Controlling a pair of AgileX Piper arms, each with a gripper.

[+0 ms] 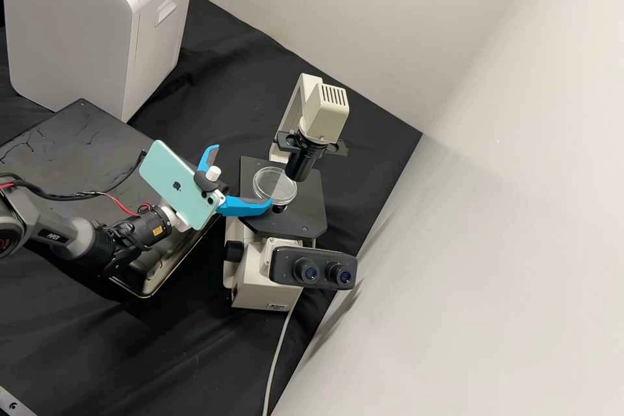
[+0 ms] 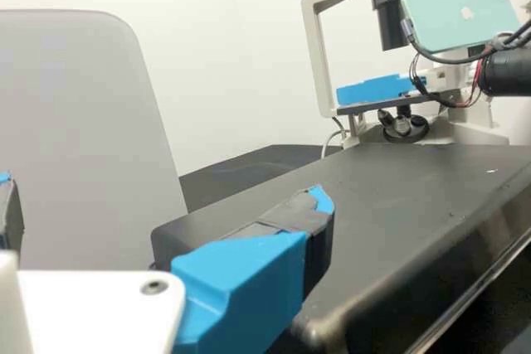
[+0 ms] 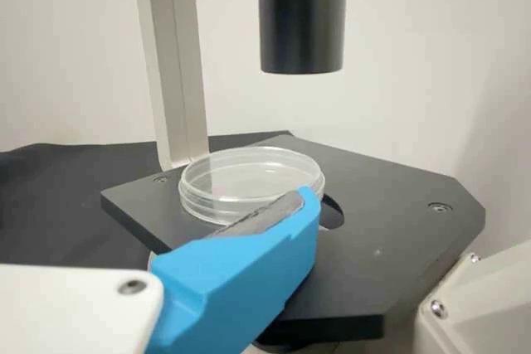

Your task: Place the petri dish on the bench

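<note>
1. From the high view, the petri dish [image 1: 275,184] lay on the microscope stage [image 1: 307,203], not on the black bench [image 1: 221,84]. The right gripper [image 1: 242,175] hung at the dish's near side with its fingers spread wide. One was cocked upward, and the other stretched low along the stage with its tip just beside the dish. Nothing was gripped, so I judged this to be the approach before the grasp.

2. The left wrist view showed the left gripper [image 2: 163,192] well apart from the microscope. Its fingers were parted and held nothing, at the edge of a dark slab [image 2: 398,196] beside a white appliance [image 2: 75,122]. Across the slab the right arm's blue finger showed at the stage, but I could not make out the dish.

3. The right wrist view gave the close detail. The lower finger [image 3: 249,263] sat just in front of the clear dish wall, under a dark tube [image 3: 301,14]. I could not tell whether it was touching. To my eye, the next move called for bringing both fingers around the dish, closing gently, lifting it level, and carrying it to open bench.
</note>
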